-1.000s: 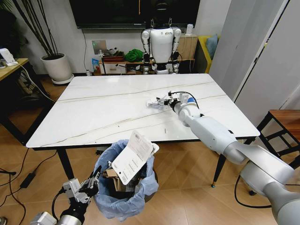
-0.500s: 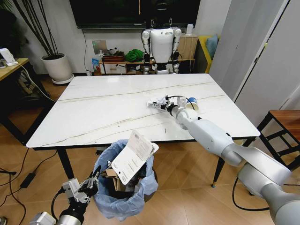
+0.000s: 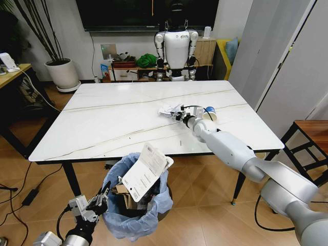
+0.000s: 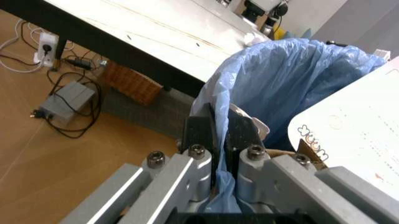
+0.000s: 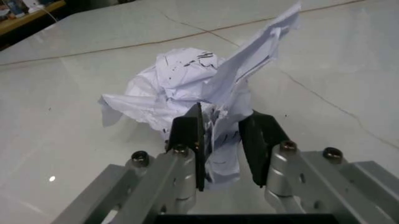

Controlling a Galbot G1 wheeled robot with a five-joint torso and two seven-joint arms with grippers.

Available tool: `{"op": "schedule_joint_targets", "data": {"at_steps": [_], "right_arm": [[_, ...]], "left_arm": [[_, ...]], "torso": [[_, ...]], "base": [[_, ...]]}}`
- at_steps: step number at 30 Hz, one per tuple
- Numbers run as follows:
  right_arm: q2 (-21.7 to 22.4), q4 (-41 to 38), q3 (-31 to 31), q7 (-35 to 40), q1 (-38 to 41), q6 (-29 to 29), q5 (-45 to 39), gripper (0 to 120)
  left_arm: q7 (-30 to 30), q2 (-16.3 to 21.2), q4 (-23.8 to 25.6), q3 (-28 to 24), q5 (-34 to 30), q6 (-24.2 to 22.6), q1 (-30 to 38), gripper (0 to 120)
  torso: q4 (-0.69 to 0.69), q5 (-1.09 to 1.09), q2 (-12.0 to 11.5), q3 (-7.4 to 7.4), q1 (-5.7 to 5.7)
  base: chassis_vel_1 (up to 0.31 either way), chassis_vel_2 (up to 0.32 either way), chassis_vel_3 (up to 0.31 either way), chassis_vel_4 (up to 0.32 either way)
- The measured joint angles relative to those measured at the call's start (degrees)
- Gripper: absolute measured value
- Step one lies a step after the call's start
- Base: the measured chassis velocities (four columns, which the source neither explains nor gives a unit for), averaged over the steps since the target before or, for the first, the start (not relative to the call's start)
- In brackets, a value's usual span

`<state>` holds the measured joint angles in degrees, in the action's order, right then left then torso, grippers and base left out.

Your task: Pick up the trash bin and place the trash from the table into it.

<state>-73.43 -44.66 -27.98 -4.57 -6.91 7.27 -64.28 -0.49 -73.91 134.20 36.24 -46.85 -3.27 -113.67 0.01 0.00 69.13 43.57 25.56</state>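
Observation:
The trash bin (image 3: 134, 207), lined with a crinkled light-blue bag (image 4: 293, 84), hangs in front of the table's near edge. My left gripper (image 3: 96, 203) (image 4: 215, 128) is shut on its rim and bag. A white printed sheet (image 3: 146, 171) and brown cardboard stick out of the bin. On the white marble table (image 3: 113, 123) lies crumpled white paper (image 3: 168, 110) (image 5: 181, 79). My right gripper (image 3: 179, 114) (image 5: 221, 128) is closing on its near flap, and the paper still rests on the tabletop. A blue-and-white paper cup (image 3: 209, 113) lies just right of the wrist.
Another robot (image 3: 176, 43) stands behind the table near a low shelf. A potted plant (image 3: 62, 72) and a tan desk (image 3: 11, 69) are at the left, a wooden stool (image 3: 311, 132) at the right. Cables, a power brick (image 4: 62, 102) and a woven basket (image 4: 131, 84) sit under the table.
My right gripper slid left onto the crumpled paper, uncovering the paper cup beside the wrist. The left arm and bin have not moved.

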Motion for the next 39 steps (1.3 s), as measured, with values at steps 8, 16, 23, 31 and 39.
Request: {"op": "schedule_joint_targets", "data": {"at_steps": [8, 16, 23, 31, 39], "right_arm": [[0.69, -2.21, -0.1, 0.1, -0.73, -0.03, -0.2, 0], [7.42, -13.72, 1.28, 0.73, 0.31, -1.66, -2.52, 0], [16.67, -29.26, 2.67, 2.46, 2.09, -2.22, -6.71, 0], [25.89, -51.48, 4.41, 4.97, 3.65, -3.01, -13.28, 0], [32.2, -72.26, 4.57, 7.51, 2.82, -4.91, -17.22, 0]], "left_arm": [[-0.05, 0.27, -0.13, -0.13, -0.28, -0.01, 0.25, 0], [-0.12, 0.94, -0.25, -0.5, -0.36, -0.03, 0.05, 0], [-0.19, 1.47, -1.15, -1.04, -0.28, -0.03, 0.32, 0], [-0.61, 1.62, -1.65, -2.68, 0.48, -0.02, 0.37, 0], [-1.57, 2.59, -0.84, -3.01, 0.08, -0.42, 0.88, 0]], "torso": [[0.0, 0.01, 0.0, 0.0, 0.0], [0.02, 0.01, 0.0, 0.0, 0.0], [-0.04, 0.01, 0.0, 0.0, 0.0], [0.0, 0.01, 0.0, -0.01, 0.0], [-0.01, 0.02, 0.0, -0.01, 0.0]], "base": [[0.0, 0.0, 0.0, 0.0], [0.0, 0.0, 0.0, 0.0], [0.0, 0.0, 0.0, 0.0], [0.0, 0.0, 0.0, 0.0], [0.0, 0.0, 0.0, 0.0]]}}
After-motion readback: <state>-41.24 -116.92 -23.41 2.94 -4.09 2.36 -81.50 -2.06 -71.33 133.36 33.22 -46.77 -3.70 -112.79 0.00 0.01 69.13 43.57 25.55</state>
